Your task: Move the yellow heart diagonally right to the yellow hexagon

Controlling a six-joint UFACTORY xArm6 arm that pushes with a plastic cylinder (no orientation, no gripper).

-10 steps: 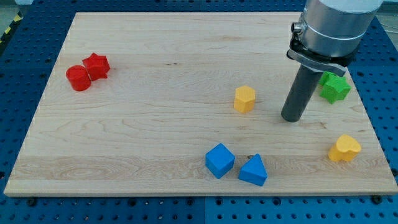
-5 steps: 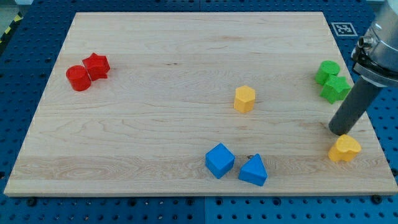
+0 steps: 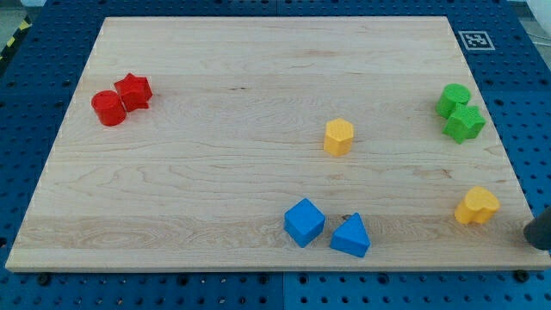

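The yellow heart [image 3: 477, 206] lies near the board's right edge, low in the view. The yellow hexagon [image 3: 338, 136] sits near the board's middle, up and to the left of the heart. My tip [image 3: 540, 238] shows only as a dark round end at the view's right edge, over the board's right edge, to the right of and slightly below the heart. It does not touch any block.
A green round block [image 3: 453, 98] and a green star [image 3: 465, 122] touch at the right edge. A blue cube [image 3: 304, 221] and a blue triangle [image 3: 350, 236] sit near the bottom edge. A red cylinder [image 3: 108, 108] and a red star [image 3: 133, 90] touch at the left.
My rod has swept from right of the hexagon, past the heart's upper side, down to the view's right edge, at the board's lower right corner. No block has moved.
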